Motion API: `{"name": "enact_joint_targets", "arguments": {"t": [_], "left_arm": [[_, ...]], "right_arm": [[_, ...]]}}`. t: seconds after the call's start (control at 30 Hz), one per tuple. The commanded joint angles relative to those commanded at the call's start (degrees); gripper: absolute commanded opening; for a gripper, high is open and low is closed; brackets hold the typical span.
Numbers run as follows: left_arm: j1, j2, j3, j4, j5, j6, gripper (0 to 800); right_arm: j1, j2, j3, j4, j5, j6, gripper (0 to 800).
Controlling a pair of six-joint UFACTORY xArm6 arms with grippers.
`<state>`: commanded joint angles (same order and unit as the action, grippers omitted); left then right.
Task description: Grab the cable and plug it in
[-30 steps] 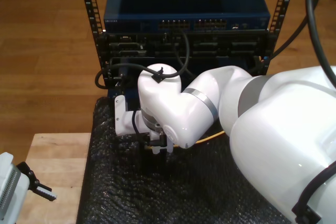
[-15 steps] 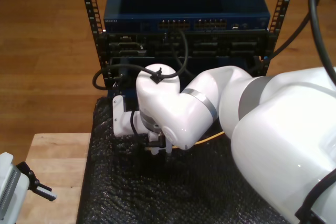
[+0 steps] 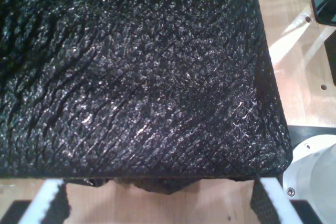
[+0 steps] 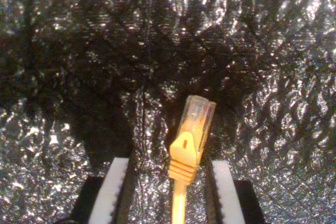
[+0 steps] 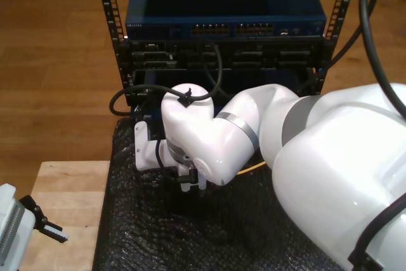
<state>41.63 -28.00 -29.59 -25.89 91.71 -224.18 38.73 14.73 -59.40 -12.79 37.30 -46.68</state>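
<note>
The cable's clear plug with its yellow-orange boot [image 4: 190, 132] lies on the black bubbly mat [image 4: 68, 77], and its thin cord runs back between my fingers. My second gripper [image 4: 168, 163] is open. Its white-padded fingers [image 4: 113, 192] stand on either side of the plug, and mat shows in the gap. In the exterior view this gripper [image 5: 190, 185] points down at the mat under the big white arm, and a short stretch of yellow cable [image 5: 255, 166] shows behind it. My first gripper [image 3: 157, 184] hangs open over the mat's edge, at the exterior view's lower left [image 5: 47, 226].
A rack with a blue network switch [image 5: 225, 4] and its rows of ports [image 5: 235, 30] stands behind the mat. A black cable tied to my second arm loops in front of the rack. A wooden table [image 5: 63, 188] borders the mat on the exterior view's left.
My second arm has shifted toward the exterior view's left and slightly lower over the mat. My first gripper has stayed put.
</note>
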Motion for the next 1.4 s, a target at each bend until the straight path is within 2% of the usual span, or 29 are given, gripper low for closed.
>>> {"name": "enact_joint_targets", "arguments": {"t": [0.3, 0.7, 0.83, 0.9, 1.07, 1.4], "left_arm": [[0.0, 0.0, 0.0, 0.0, 0.09, 0.0, 800], [0.0, 0.0, -0.09, 0.0, 0.09, 0.0, 800], [0.0, 0.0, -0.09, 0.0, 0.09, 0.0, 800], [0.0, 0.09, -0.09, 0.0, 0.09, 0.0, 800], [0.0, 0.09, -0.09, 0.0, 0.09, 0.0, 800], [0.0, 0.09, -0.09, 0.0, 0.18, 0.0, 800]], "right_arm": [[-0.09, 0.53, 0.0, -0.09, -1.14, 1.05, 229], [-0.09, 0.7, -0.09, -0.09, -1.14, 1.23, 231], [-0.09, 0.7, 0.0, -0.18, -1.23, 1.23, 142], [-0.18, 0.7, -0.09, -0.18, -1.23, 1.23, 70], [-0.26, 0.62, 0.0, -0.18, -1.14, 1.14, 10], [-0.7, -0.44, -0.26, -0.09, -0.88, 0.79, 6]]}}
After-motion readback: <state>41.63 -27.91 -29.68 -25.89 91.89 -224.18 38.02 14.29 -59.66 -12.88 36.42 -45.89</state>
